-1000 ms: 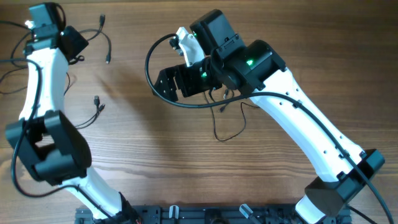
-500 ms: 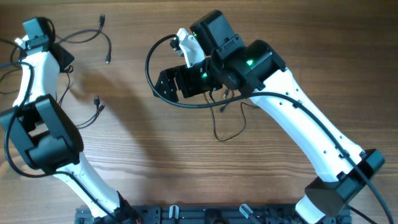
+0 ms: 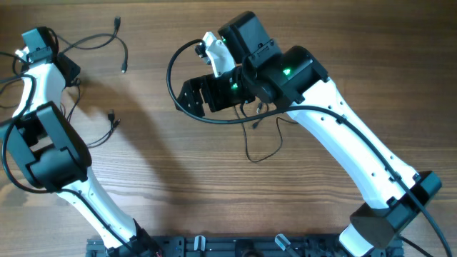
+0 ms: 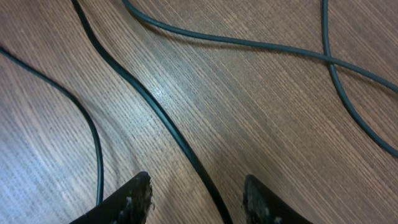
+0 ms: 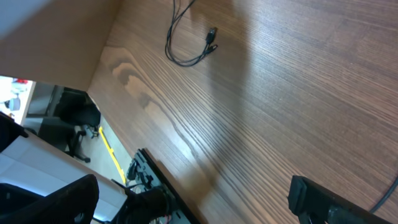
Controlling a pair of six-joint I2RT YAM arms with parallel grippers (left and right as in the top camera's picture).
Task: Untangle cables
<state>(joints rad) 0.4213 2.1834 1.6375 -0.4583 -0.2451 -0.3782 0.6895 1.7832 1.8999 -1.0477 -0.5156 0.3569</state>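
Note:
Thin black cables lie as loose strands on the wooden table. One strand (image 3: 107, 39) with small plug ends lies at the far left, a short one (image 3: 112, 121) lies below it, and another (image 3: 260, 146) loops under the right arm. My left gripper (image 3: 68, 70) is at the far left corner. In the left wrist view it (image 4: 199, 194) is open, low over the table, and a black cable (image 4: 155, 106) runs between its fingers without being gripped. My right gripper (image 3: 187, 95) is raised above the table's middle; it (image 5: 186, 199) is open and empty.
More black strands cross the left wrist view at the upper right (image 4: 292, 50) and at the left (image 4: 93, 137). The short cable with its plugs (image 5: 202, 46) shows far off in the right wrist view. The table's edge and the arm mounts (image 5: 146, 180) lie beyond it.
My left arm has swung further left and come down toward the table. The right arm and the cables have not moved.

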